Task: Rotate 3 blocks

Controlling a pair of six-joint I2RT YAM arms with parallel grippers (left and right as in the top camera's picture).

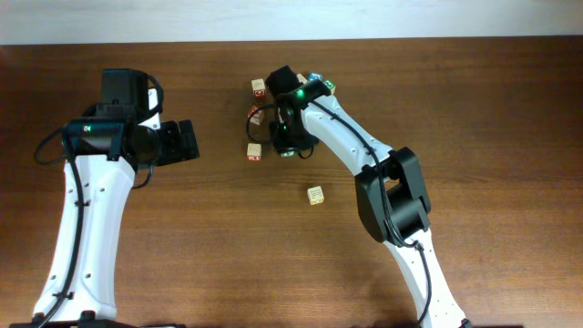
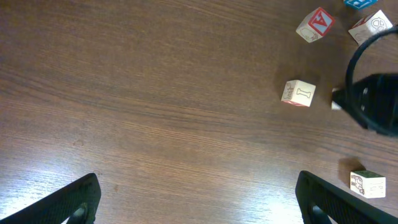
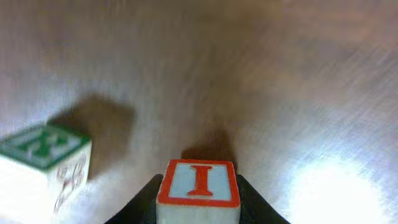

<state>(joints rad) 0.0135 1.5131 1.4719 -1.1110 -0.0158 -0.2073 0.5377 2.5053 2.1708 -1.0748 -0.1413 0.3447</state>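
Note:
A pale wooden block with a red-framed red letter I (image 3: 198,186) sits between the jaws of my right gripper (image 3: 198,202), whose fingers press on both of its sides. A green-printed block (image 3: 43,162) stands just to its left on the table. From overhead the right gripper (image 1: 290,138) hangs over the upper middle of the table and partly hides the held block. A yellow-printed block (image 1: 315,195) (image 2: 368,184) lies alone nearer the front. My left gripper (image 1: 187,141) (image 2: 198,202) stands open over bare wood to the left, with nothing between its fingers.
Another red-printed cube (image 1: 254,152) (image 2: 299,93) lies just left of the right gripper. A red A cube (image 1: 259,87) (image 2: 316,23) sits farther back. More cubes cluster behind the right arm (image 1: 314,82). The right arm's black cable (image 2: 357,74) loops near them.

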